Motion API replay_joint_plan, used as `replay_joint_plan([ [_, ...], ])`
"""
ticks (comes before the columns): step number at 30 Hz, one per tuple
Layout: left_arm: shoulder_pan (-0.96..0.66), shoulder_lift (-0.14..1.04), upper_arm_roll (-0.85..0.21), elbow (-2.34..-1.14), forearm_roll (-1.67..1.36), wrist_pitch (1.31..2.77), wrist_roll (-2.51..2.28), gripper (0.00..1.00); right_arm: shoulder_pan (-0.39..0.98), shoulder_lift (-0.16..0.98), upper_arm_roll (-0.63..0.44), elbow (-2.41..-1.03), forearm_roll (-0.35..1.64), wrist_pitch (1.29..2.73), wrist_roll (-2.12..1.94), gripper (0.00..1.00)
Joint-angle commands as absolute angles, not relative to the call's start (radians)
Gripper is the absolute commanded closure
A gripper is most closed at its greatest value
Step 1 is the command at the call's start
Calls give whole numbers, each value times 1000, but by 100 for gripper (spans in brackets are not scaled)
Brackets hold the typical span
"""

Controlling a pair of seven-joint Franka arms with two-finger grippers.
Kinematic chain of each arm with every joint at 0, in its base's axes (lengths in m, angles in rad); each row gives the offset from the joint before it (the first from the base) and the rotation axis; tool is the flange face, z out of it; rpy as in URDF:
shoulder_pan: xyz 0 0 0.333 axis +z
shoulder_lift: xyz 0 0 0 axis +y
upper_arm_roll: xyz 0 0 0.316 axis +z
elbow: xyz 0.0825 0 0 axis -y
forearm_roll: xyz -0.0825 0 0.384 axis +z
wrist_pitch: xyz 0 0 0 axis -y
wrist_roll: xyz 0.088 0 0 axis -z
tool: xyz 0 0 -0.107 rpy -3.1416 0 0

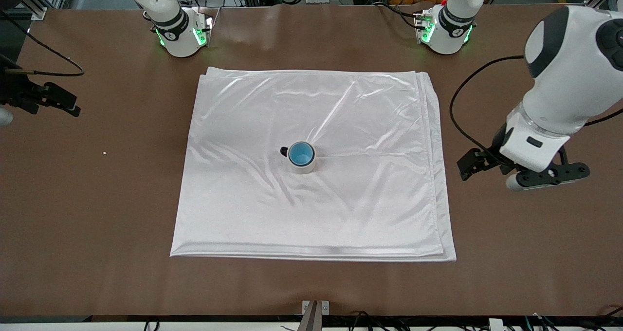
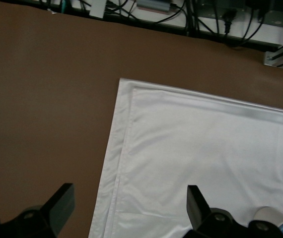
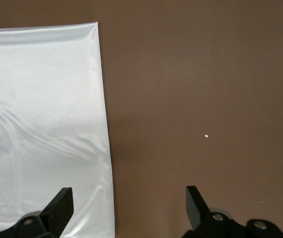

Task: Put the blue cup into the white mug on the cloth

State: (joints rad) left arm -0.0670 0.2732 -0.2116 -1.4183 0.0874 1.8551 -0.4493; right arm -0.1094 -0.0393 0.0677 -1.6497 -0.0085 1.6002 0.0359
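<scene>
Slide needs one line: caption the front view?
Light blue cup nested in cream mug on white satin cloth; both open pincers are aside, left moving away, right waiting.

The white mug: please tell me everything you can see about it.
The white mug is small, off-white and apparently ceramic, with a small dark handle. It stands upright near the middle of the cloth, resting on it. The blue cup sits nested inside it, light blue rim showing. Neither gripper touches it.
</scene>
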Motion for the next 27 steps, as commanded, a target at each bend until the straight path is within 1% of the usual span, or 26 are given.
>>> replay_joint_plan([
  [1, -124, 222, -82, -1453, 74, 1796, -393, 0, -103, -43, 64, -1637, -26, 1594, 57, 0],
  [7, -94, 209, -26, -1456, 32, 1761, -224, 0, -100, -44, 67, -1637, -25, 1595, 58, 0],
  [14, -46, 206, -28, -1456, -8, 1726, -209, 0, -100, -44, 67, -1637, -21, 1594, 58, 0],
  [19, -3, 195, -58, -1462, -8, 1709, -212, 0, -101, -44, 67, -1628, -18, 1595, 57, 0],
  [27, 0, 186, -60, -1462, 0, 1709, -210, 0, -100, -43, 67, -1620, -17, 1592, 57, 0],
])
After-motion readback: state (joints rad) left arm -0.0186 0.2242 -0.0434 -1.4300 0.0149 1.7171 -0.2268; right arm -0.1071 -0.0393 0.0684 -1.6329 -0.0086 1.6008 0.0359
